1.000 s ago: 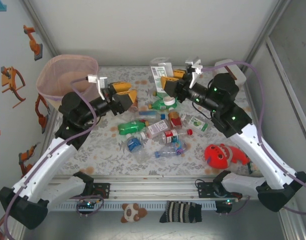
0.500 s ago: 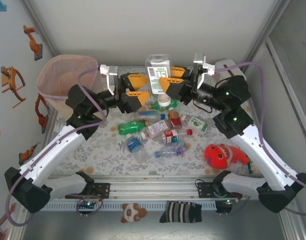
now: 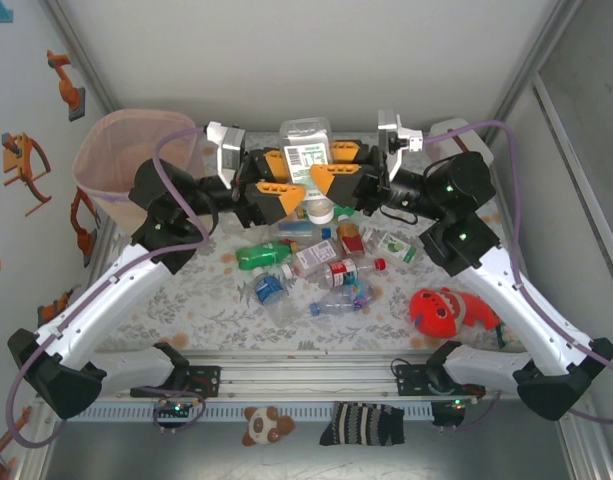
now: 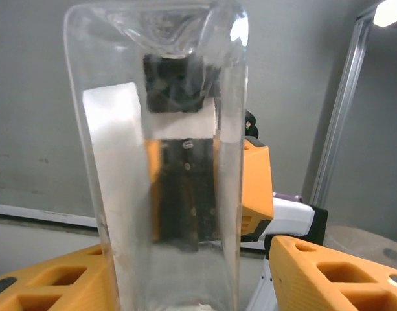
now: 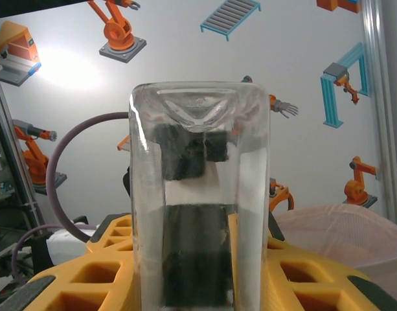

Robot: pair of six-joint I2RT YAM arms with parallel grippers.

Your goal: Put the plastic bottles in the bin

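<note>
One clear bottle (image 3: 306,135) clamped in right claw (image 3: 321,163), left claw (image 3: 291,175) apart around it; one bin (image 3: 126,150).

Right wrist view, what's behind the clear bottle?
The left gripper, a dark blur through the clear bottle, with the pink bin off to the right. The bottle hides the gripper's details.

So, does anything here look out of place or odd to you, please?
Yes. A clear bottle is held cap-down in mid-air, clamped in the right gripper with the open left gripper around it too. Also, a red toy, no bottle, lies right of the loose bottles.
</note>
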